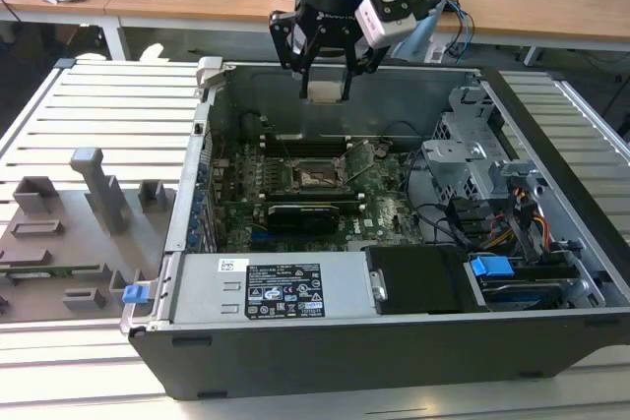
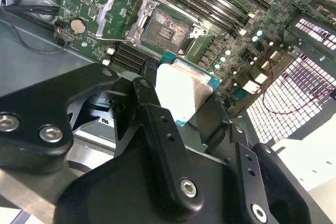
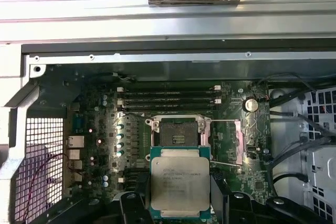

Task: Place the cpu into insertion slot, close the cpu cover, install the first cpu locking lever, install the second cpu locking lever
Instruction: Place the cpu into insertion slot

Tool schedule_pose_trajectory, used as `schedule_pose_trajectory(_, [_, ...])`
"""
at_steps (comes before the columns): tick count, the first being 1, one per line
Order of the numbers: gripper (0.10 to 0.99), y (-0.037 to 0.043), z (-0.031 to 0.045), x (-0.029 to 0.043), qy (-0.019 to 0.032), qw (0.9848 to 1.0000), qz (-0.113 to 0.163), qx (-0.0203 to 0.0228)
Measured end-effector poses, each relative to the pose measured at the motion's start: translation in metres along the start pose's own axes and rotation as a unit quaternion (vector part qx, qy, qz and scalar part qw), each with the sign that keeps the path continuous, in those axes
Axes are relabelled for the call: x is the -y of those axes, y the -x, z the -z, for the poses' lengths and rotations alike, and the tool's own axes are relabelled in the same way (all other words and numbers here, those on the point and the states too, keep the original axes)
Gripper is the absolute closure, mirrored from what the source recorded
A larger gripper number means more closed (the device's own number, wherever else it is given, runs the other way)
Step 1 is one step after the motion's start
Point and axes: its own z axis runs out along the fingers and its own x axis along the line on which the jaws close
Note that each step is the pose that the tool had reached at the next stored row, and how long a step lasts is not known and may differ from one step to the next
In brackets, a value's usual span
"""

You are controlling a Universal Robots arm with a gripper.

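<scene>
My gripper (image 1: 325, 84) hangs above the board in the open computer case, shut on the cpu (image 1: 325, 91). In both wrist views the cpu (image 3: 178, 183) (image 2: 185, 88) is a flat square chip with a silver-grey top and a green edge, clamped between the black fingers (image 3: 129, 204) (image 2: 148, 98). Below it on the green board lies the insertion slot (image 3: 178, 132) (image 2: 163, 28) (image 1: 317, 178), dark, bare and silver-rimmed. The cpu cover (image 3: 226, 141) (image 2: 118, 16) is swung open to one side of the slot. Thin wire locking levers (image 3: 227, 165) stand released beside it.
The case walls (image 1: 202, 159) rise around the board. A black expansion card (image 1: 305, 211) lies just in front of the slot and long memory slots (image 3: 168, 95) behind it. A power supply (image 1: 281, 287) and drive cage (image 1: 472, 159) fill the near and right sides. A grey fixture tray (image 1: 69, 233) sits at the exterior view's left.
</scene>
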Motion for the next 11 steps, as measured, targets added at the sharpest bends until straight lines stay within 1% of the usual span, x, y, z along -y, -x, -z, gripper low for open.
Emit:
schedule_pose_trajectory(7, [0.545, 0.0001, -0.0064, 0.0006, 0.0001, 1.0000, 0.000, 0.0000])
schedule_pose_trajectory(11, [0.545, 0.0001, -0.0078, 0.0007, -0.0001, 1.0000, 0.000, 0.0000])
